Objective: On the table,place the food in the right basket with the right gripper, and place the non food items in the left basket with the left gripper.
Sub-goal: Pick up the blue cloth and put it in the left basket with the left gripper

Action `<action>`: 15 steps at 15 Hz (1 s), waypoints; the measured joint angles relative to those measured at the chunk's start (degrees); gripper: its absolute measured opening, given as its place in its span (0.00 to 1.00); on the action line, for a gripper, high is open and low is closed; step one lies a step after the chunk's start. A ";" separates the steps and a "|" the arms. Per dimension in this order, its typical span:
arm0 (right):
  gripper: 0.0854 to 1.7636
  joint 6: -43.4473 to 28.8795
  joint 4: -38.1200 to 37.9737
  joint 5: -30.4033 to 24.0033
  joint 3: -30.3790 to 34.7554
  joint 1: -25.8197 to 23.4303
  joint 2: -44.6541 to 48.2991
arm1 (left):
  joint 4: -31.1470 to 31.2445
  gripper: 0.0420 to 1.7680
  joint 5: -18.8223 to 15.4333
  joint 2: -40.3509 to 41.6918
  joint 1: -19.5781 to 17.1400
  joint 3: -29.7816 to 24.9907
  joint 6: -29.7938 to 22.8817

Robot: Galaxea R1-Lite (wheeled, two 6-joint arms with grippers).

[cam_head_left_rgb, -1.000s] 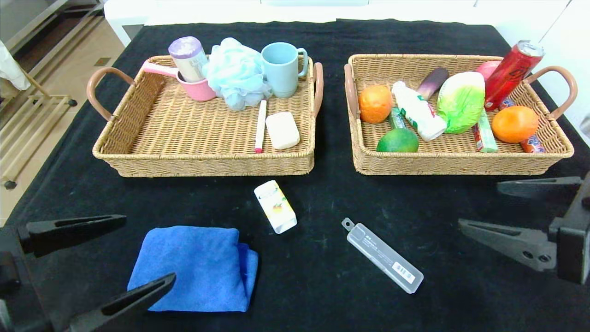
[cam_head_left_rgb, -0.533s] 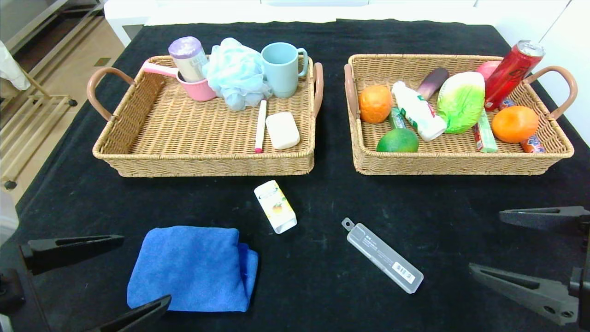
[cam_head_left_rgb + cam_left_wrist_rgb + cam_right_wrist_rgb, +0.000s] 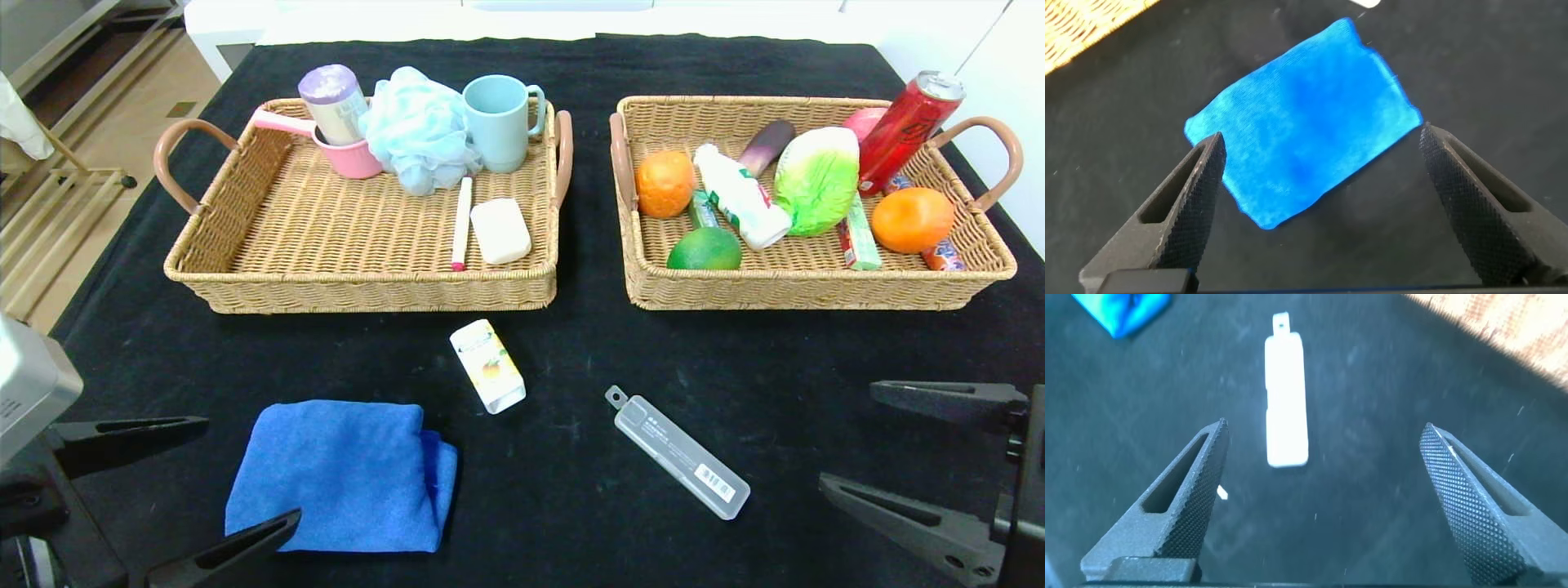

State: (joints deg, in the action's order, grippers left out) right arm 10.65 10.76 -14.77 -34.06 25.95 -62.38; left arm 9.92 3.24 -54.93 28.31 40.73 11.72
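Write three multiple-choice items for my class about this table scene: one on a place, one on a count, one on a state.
1. Where does the small carton lie?
A. In the left basket
B. On the table before the left basket
C. On the blue towel

2. How many oranges are in the right basket?
A. One
B. Two
C. Four

3. How is the left gripper?
A. Open, holding nothing
B. Shut on the towel
C. Shut on the clear case

Key: 1 B, the carton lies on black cloth in front of that basket's front wall. 2 B, one orange sits by the left wall, another near the right. 3 A, its fingers stand apart around the blue towel.
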 joint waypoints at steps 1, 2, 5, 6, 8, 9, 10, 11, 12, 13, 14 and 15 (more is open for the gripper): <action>0.96 -0.02 0.01 -1.01 0.50 -1.05 0.20 | 0.99 0.97 1.22 -0.50 0.00 0.26 0.24; 0.96 -0.10 0.06 -2.19 0.85 -2.19 0.41 | 2.52 0.97 2.16 -1.22 0.02 0.89 0.60; 0.96 -0.11 0.23 -3.47 1.45 -3.83 0.67 | 5.86 0.97 2.84 -4.30 0.02 4.06 5.51; 0.96 -0.16 0.23 -3.50 1.49 -4.29 0.74 | 6.63 0.97 2.90 -5.60 -0.06 5.33 7.16; 0.96 -0.18 0.23 -3.57 1.54 -4.99 0.83 | 11.19 0.97 3.54 -8.72 -0.45 9.19 8.97; 0.96 -0.18 0.23 -3.57 1.54 -5.14 0.84 | 14.52 0.97 4.88 -10.51 -0.55 11.84 9.14; 0.96 -0.18 0.23 -3.50 1.56 -5.21 0.84 | 16.94 0.97 6.38 -12.30 -0.56 14.26 9.03; 0.96 -0.18 0.23 -3.52 1.56 -5.21 0.84 | 18.87 0.97 8.19 -14.45 -0.56 16.85 8.59; 0.96 -0.18 0.23 -3.57 1.56 -5.25 0.84 | 19.85 0.97 9.11 -16.20 -0.55 18.66 8.46; 0.96 -0.18 0.23 -3.55 1.57 -5.32 0.84 | 20.31 0.97 9.09 -17.53 -0.22 19.66 8.68; 0.96 -0.18 0.21 -3.52 1.60 -5.42 0.84 | 20.64 0.97 9.05 -18.53 0.63 20.15 8.97; 0.96 -0.18 0.20 -3.55 1.60 -5.47 0.84 | 20.78 0.97 9.05 -19.35 1.62 20.27 9.25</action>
State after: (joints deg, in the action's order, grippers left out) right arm 10.47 10.96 -18.32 -32.46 20.48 -61.54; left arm 30.71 12.29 -74.28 29.93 61.00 20.97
